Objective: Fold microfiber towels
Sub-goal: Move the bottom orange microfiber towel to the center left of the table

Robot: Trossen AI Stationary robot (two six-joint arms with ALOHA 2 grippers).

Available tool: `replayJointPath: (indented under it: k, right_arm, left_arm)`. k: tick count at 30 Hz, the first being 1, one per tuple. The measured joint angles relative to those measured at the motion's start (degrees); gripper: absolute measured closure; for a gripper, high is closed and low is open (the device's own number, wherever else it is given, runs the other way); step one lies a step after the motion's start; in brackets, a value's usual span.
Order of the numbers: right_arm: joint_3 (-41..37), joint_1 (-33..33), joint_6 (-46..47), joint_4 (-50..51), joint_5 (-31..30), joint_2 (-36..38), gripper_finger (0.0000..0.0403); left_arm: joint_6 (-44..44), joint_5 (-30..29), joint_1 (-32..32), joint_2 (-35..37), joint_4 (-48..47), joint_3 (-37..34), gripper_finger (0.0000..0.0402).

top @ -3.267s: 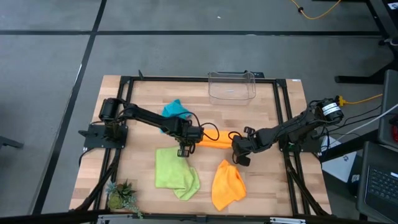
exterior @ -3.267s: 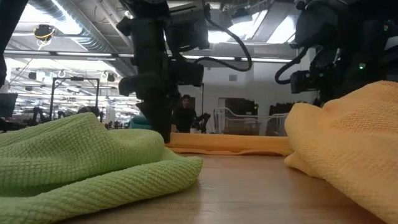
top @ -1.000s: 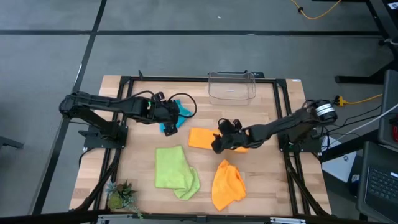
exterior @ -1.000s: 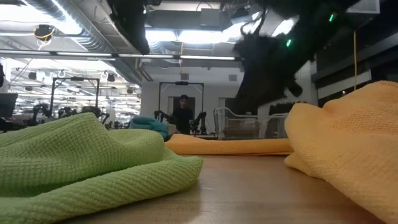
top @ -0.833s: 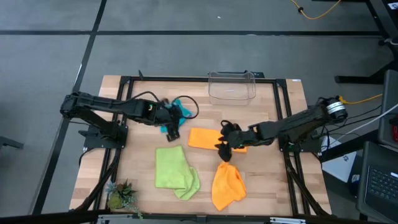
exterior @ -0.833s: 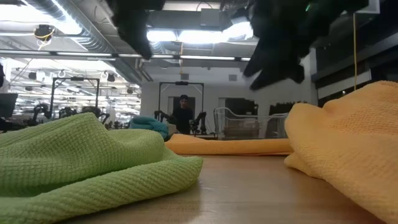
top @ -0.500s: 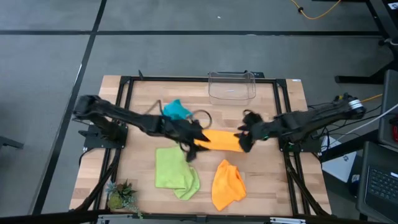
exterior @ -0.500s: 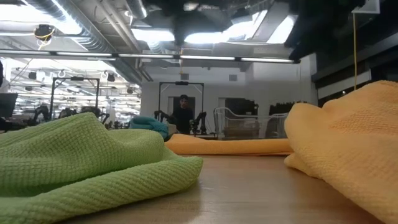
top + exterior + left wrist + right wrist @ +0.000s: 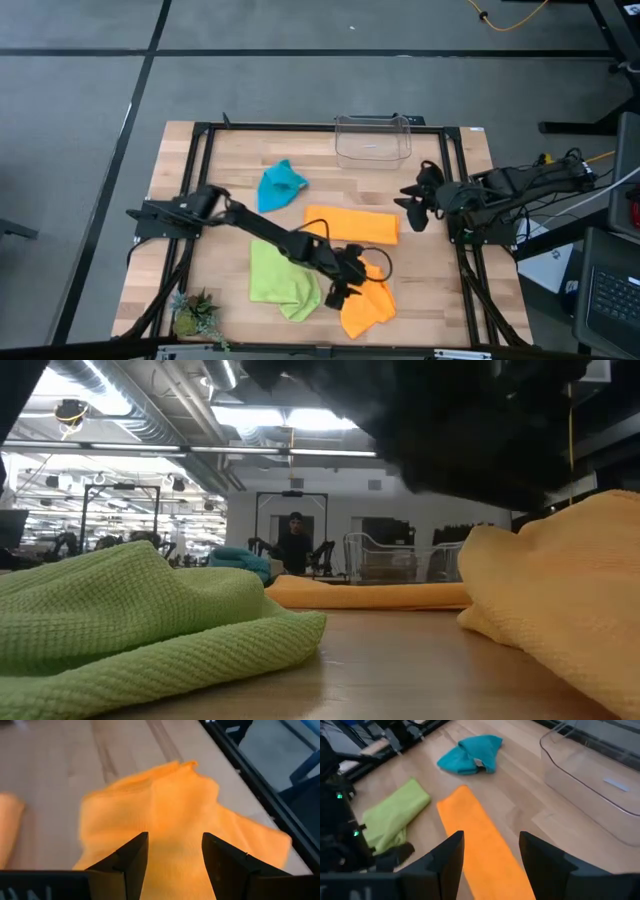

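Note:
Four microfiber towels lie on the wooden table. A crumpled orange towel (image 9: 368, 302) sits near the front edge, and a folded orange towel (image 9: 350, 225) lies flat at the centre. The lime green towel (image 9: 280, 280) is bunched front left, the turquoise one (image 9: 281, 185) far left. My left gripper (image 9: 340, 290) is open just above the crumpled orange towel (image 9: 175, 815), its fingers (image 9: 131, 857) on either side of the towel's middle. My right gripper (image 9: 412, 208) is open and raised to the right of the folded orange towel (image 9: 480, 840).
A clear plastic bin (image 9: 373, 140) stands at the far edge. A small green plant (image 9: 195, 315) sits at the front left corner. The black frame rails (image 9: 455, 180) run along the table's sides. Bare wood lies between the towels.
My left gripper has swung from beside the turquoise towel toward the near edge and to the right, rising and tipping down over the crumpled orange towel. My right gripper has drawn back from the folded orange towel toward the right edge and risen. Both grippers have let go of the folded orange towel; the other towels lie still.

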State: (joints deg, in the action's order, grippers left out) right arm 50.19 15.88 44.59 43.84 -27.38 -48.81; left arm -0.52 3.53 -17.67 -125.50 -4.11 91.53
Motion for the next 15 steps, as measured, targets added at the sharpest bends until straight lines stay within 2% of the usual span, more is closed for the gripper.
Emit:
replayJointPath:
  k: [7,15]
  right_arm:
    - [-0.04,0.0,0.28,0.51,1.04,-3.37,0.0209]
    - [-0.04,0.13,0.25,1.13,4.55,-7.03,0.0209]
  left_arm:
    - [-2.72,1.27,-0.28,-6.21,-1.65,3.52,0.0224]
    - [-9.55,-0.24,-0.88,-4.73,-28.69,4.19,0.0224]
